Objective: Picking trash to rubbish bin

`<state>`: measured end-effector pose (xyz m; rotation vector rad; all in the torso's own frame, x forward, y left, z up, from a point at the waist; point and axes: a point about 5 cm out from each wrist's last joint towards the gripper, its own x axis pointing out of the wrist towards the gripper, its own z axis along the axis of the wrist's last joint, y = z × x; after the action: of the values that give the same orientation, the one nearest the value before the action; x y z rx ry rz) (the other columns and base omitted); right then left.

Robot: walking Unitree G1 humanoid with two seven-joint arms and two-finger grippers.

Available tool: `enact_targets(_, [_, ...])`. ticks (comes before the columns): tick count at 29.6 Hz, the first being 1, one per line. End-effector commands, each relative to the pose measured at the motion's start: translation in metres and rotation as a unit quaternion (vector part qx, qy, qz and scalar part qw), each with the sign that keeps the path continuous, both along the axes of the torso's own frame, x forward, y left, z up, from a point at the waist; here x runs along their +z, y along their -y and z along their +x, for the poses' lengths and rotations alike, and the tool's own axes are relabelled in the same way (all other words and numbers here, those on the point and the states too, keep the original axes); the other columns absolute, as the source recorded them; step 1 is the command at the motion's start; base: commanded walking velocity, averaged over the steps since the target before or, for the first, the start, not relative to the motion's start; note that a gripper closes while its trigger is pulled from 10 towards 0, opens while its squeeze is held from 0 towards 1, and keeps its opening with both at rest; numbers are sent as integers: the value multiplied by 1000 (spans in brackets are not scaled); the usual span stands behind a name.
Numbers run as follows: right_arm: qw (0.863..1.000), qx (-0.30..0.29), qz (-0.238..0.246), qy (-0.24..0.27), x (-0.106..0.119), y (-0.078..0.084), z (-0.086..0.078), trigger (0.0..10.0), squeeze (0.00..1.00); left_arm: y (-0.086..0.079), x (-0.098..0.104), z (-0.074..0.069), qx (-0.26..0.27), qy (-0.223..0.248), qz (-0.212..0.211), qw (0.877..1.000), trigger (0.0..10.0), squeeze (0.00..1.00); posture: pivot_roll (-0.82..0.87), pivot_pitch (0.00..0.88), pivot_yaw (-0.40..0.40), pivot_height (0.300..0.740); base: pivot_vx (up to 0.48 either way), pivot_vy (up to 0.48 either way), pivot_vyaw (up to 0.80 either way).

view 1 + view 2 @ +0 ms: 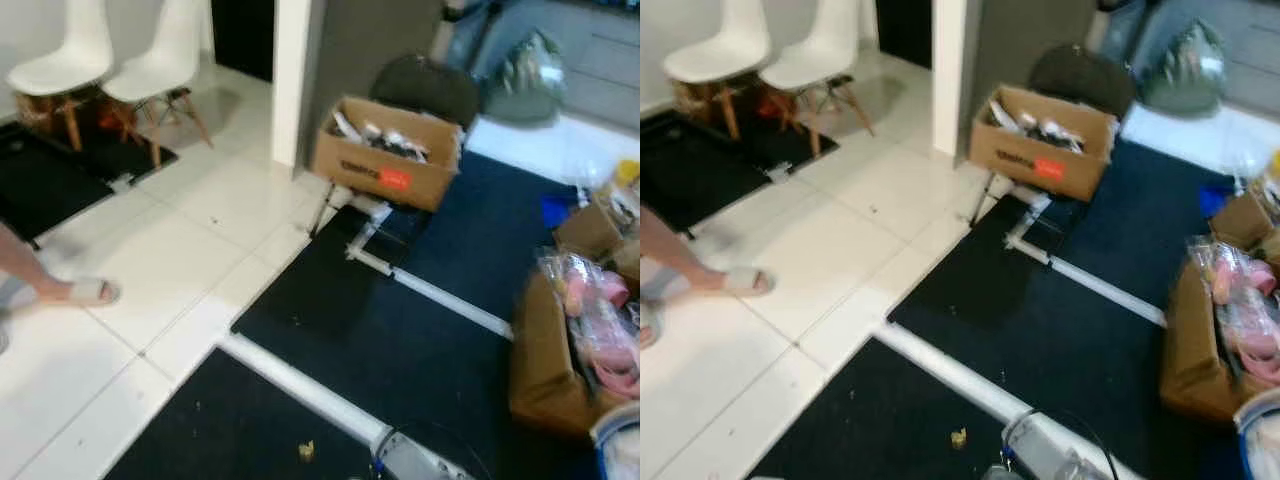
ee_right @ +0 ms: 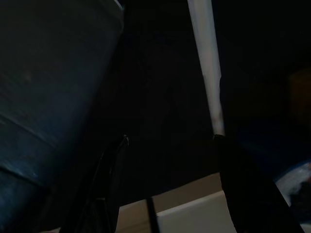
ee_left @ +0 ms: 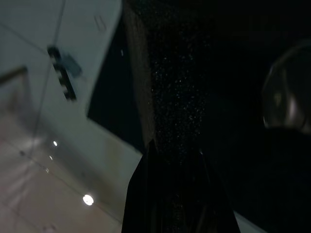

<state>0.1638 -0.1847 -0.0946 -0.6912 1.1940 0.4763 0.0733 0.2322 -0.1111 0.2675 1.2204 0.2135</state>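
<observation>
1. A small yellowish scrap of trash (image 1: 306, 451) lies on the dark carpet (image 1: 420, 350) at the near edge of the scene, just left of a white floor strip (image 1: 300, 388).
2. The rubbish bin, a blue and white bucket, shows partly at the near right.
3. The left gripper (image 3: 176, 194) hangs over the carpet's edge beside white tile; its fingers appear close together with a dark, speckled object between them.
4. The right gripper (image 2: 170, 194) hangs in shade; its two fingers (image 2: 109, 189) stand well apart and hold nothing.
5. An open cardboard box (image 1: 385, 152) of items sits far centre. A second box (image 1: 560, 350) with pink plastic-wrapped goods sits right.
6. Two white chairs (image 1: 110, 60) stand far left.
7. A person's sandalled foot (image 1: 85, 291) rests on the white tiles (image 1: 180, 250), left.
</observation>
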Motion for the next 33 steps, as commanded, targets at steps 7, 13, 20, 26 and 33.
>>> enact_targets(7, [1000,-4,-4,-9,-1,5,-3,10000,0,-1,0,-4,0,-1,-1,1000,10000,0,149,33,-21,740,0,0,-744])
enact_targets(13, [1000,0,-3,-10,0,5,-2,10000,0,-1,0,-3,2,4,-7,1000,10000,0,152,33,-21,740,0,0,-744])
enact_targets(20, [1000,3,1,-9,0,0,0,10000,0,-1,0,-3,6,4,-11,1000,10000,0,152,39,-19,740,0,0,-746])
enact_targets(26, [1000,2,3,-11,-1,-2,-2,10000,0,0,-1,-6,14,-3,-17,1000,10000,0,151,44,-18,740,0,0,-752])
enact_targets(33, [1000,-7,10,-7,-2,0,-4,10000,0,3,-2,-8,24,-4,-32,999,10000,0,151,48,-15,740,180,0,-110])
